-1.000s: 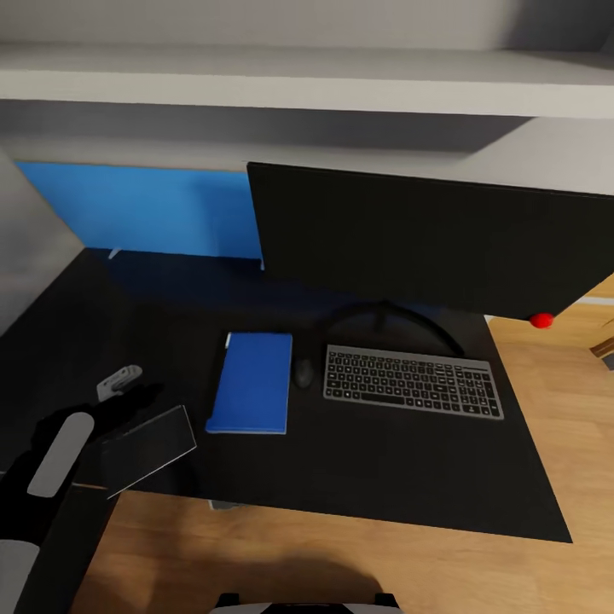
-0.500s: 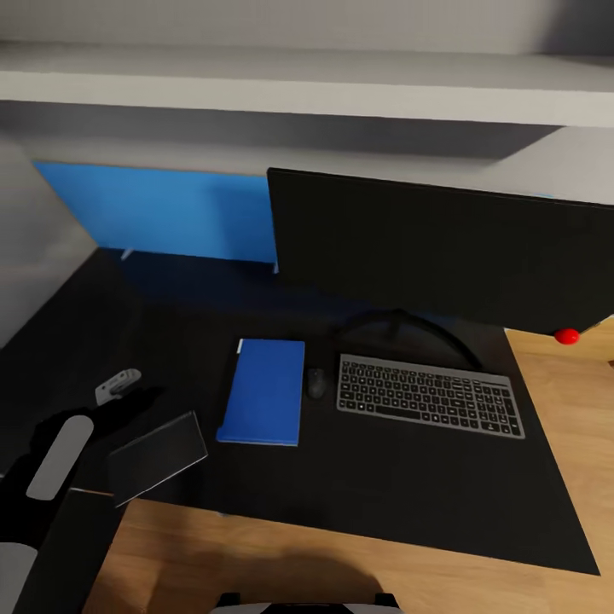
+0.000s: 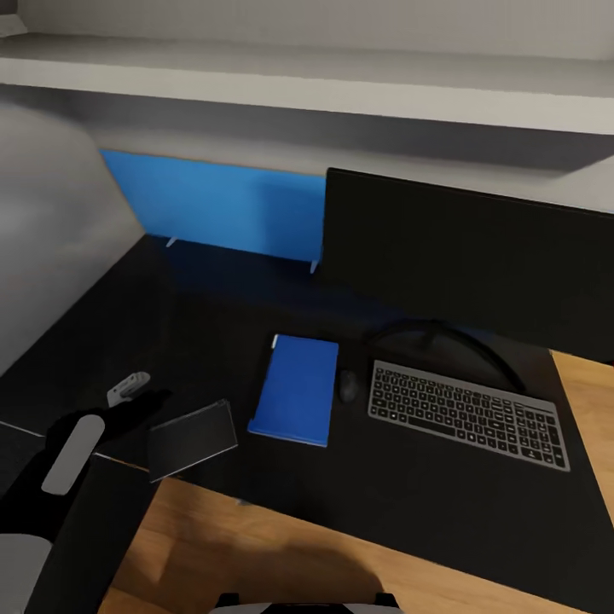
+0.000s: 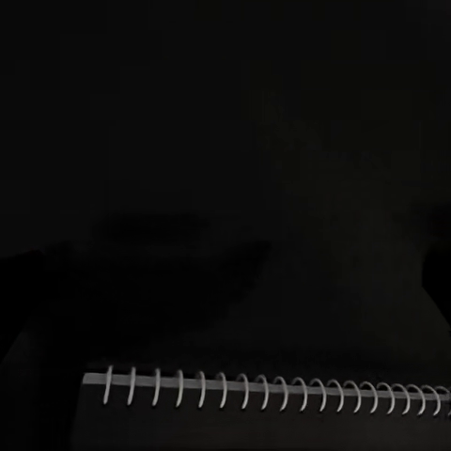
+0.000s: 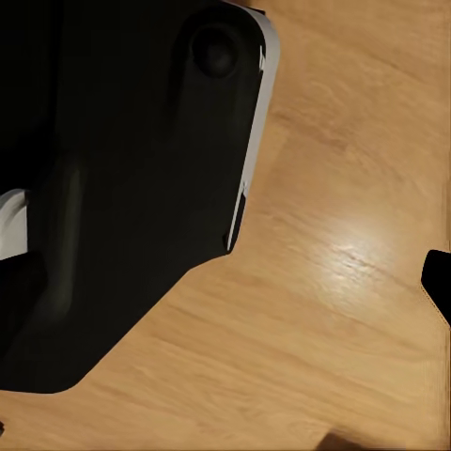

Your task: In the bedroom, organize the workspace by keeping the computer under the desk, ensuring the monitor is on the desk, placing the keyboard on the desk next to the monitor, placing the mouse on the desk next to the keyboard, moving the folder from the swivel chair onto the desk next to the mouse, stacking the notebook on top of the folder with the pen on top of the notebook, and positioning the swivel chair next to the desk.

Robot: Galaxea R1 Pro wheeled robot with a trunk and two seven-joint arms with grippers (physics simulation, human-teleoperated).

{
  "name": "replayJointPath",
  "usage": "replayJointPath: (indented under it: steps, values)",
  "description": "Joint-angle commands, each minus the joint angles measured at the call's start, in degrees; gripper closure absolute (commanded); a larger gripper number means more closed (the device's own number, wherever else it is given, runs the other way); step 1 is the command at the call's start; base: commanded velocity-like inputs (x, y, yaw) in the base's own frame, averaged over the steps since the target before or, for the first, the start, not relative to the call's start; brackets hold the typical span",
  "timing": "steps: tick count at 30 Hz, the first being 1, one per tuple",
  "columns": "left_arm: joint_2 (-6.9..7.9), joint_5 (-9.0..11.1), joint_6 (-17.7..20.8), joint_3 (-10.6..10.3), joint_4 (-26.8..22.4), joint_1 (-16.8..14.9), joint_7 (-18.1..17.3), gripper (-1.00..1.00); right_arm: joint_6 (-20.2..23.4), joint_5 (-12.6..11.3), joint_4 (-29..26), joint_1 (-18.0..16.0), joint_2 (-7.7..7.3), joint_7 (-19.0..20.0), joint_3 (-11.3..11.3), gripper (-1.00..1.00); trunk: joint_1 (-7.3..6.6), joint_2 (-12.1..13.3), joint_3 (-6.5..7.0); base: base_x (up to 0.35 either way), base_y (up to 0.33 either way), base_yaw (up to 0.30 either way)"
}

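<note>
The blue folder (image 3: 296,401) lies flat on the black desk (image 3: 213,341), with the small dark mouse (image 3: 348,385) just to its right. Right of the mouse is the silver keyboard (image 3: 469,414), in front of the monitor (image 3: 460,256). My left gripper (image 3: 136,399) is open and empty near the dark notebook (image 3: 192,439). The notebook lies on the desk near the front edge, left of the folder. The notebook's wire spiral (image 4: 272,390) shows in the left wrist view. My right gripper's fingertip (image 5: 438,280) hangs over wood floor, with nothing in the gripper.
A blue back panel (image 3: 222,205) stands at the rear of the desk, and a white wall shelf (image 3: 341,85) runs above the monitor. Wood floor (image 3: 256,554) lies in front of the desk. My own dark body (image 5: 122,188) is close beside the right gripper.
The whole picture has shifted, so the desk things now sit further right and lower. The notebook still lies on the desk, about as far from the folder as before.
</note>
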Motion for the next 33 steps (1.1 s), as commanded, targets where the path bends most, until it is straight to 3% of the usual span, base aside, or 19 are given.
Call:
replayJointPath:
  steps: [1,10,13,17,21,25,33]
  values:
    - [-0.35,0.55,0.19,-0.02,0.33,-0.35,0.39,-1.0,-0.11,-0.48,-0.07,0.03,-0.06,0.11,0.18,-1.0,0.03,-0.1,-0.08,0.0,0.0,0.272]
    - [-1.68,0.46,-0.82,-0.29,3.41,-2.62,-0.62,-1.0,-0.19,-0.49,-0.07,0.03,-0.06,0.11,0.18,-1.0,0.03,-0.1,-0.08,0.0,0.0,0.127]
    - [-1.86,-0.69,-1.78,-2.33,4.09,-3.39,-0.82,-1.0,-0.2,-0.49,-0.07,0.02,-0.06,0.06,0.18,-1.0,0.03,-0.1,-0.08,0.0,0.0,0.025]
    - [-1.98,-1.29,-2.11,-3.43,5.14,-3.76,-0.9,-1.0,-0.2,-0.49,-0.07,0.02,-0.06,0.04,0.18,-1.0,0.03,-0.1,-0.08,0.0,0.0,0.009]
    - [-2.3,-1.26,-2.27,-3.79,6.12,-3.88,-0.97,-1.0,-0.2,-0.49,-0.07,0.01,-0.06,0.03,0.18,-1.0,0.03,-0.1,-0.08,0.0,0.0,0.004]
    - [-3.68,-1.63,-3.02,-4.05,7.5,-4.37,-1.28,-1.0,-0.2,-0.49,-0.07,0.04,-0.06,0.02,0.18,-1.0,0.03,-0.1,-0.08,0.0,0.0,0.002]
    - [-4.36,-2.06,-3.59,-4.15,10.3,-4.87,-4.82,-1.0,-0.24,-0.49,-0.07,0.04,-0.06,0.02,0.27,-1.0,0.03,-0.1,-0.08,0.0,0.0,0.0]
